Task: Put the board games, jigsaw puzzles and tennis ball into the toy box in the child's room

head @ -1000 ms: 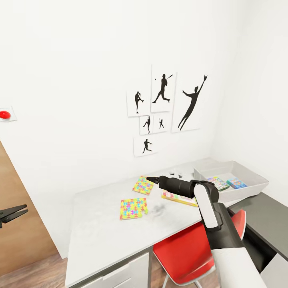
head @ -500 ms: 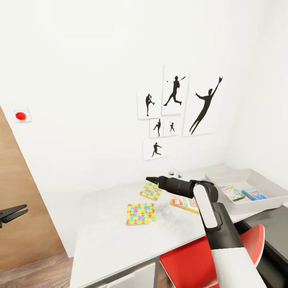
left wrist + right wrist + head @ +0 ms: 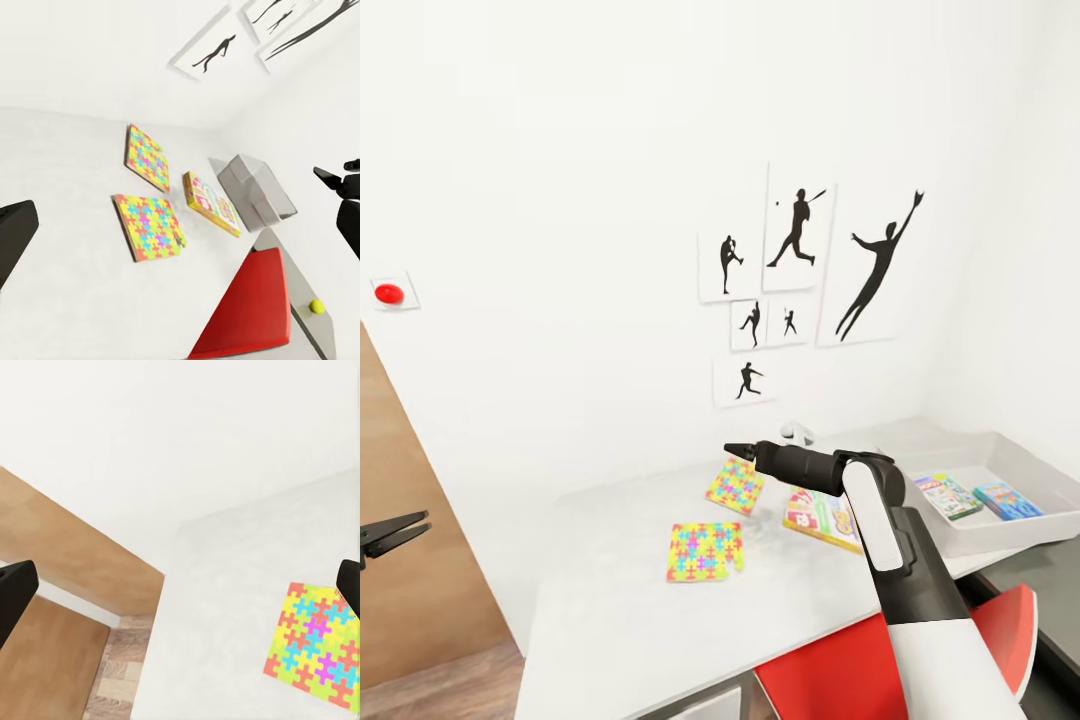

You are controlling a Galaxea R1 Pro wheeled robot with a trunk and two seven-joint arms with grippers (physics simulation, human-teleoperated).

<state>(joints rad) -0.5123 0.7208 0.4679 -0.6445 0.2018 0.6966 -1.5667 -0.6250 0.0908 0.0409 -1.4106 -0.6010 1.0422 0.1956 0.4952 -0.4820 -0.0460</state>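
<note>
No legible text on anything

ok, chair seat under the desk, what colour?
Red. The chair shows best in the left wrist view, tucked beside the white table.

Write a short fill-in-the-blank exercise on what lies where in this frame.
1. The number of jigsaw puzzles lying on the table is ___.
2. The toy box already holds ___ game boxes.
3. The chair pushed under the table is coloured ___.
4. The right gripper hovers in the ___, short of the jigsaw puzzles.

Missing words: two; two; red; air
</note>
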